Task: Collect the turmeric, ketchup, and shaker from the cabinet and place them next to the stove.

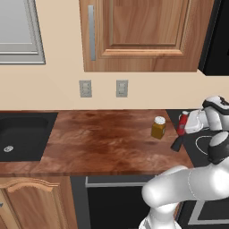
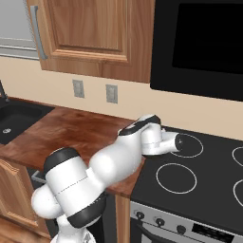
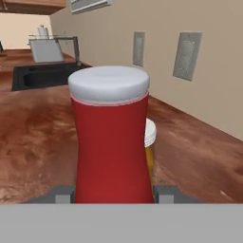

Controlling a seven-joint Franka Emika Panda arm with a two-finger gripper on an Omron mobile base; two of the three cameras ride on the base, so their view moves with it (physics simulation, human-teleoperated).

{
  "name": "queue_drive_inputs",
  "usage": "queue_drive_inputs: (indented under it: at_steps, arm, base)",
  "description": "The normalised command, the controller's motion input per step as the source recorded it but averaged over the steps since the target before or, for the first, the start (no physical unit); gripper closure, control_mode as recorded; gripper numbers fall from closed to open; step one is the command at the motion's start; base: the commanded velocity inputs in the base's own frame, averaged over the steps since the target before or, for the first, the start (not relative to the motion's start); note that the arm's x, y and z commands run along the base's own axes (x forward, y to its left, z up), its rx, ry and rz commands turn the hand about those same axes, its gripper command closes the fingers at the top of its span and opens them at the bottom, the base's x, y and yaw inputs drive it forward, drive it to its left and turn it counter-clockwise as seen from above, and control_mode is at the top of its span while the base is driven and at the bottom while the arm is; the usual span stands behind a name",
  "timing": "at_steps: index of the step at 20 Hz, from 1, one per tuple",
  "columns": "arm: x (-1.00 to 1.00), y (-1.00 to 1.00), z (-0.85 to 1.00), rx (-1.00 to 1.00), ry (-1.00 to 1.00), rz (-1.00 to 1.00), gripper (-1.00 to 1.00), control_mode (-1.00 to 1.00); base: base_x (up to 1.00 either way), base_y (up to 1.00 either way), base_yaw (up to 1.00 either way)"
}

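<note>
Hand view: ketchup [image 3: 111,142] sits clamped between the pincer [image 3: 114,193] tips, turmeric [image 3: 150,142] just behind.

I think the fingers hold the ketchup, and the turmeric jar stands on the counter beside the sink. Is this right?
Not quite. The fingers do hold the ketchup, but the turmeric jar stands on the counter near the stove, far from the sink, as the left base view shows.
</note>
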Motion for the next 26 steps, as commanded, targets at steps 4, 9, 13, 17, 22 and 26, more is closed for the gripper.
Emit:
queue_drive_inputs:
  at_steps: [4, 9, 13, 17, 22, 26]
  arm:
    - [-0.02, 0.03, 0.0, 0.0, 0.0, 0.01, 1.0, -1.0]
    - [-0.01, 0.29, 0.01, 0.0, 0.0, 0.0, 1.0, -1.0]
    - [-0.03, 0.35, 0.0, -0.02, 0.0, 0.0, 1.0, -1.0]
    - [-0.09, 0.38, 0.0, -0.02, 0.0, 0.0, 1.0, -1.0]
    - [-0.17, 0.34, 0.0, -0.02, 0.0, 0.0, 1.0, -1.0]
    - [-0.17, 0.12, 0.21, -0.01, -0.01, 0.0, 1.0, -1.0]
  base:
    - [0.0, 0.0, 0.0]
    - [0.0, 0.0, 0.0]
    - [0.0, 0.0, 0.0]
    - [0.0, 0.0, 0.0]
    - [0.0, 0.0, 0.0]
    - [0.0, 0.0, 0.0]
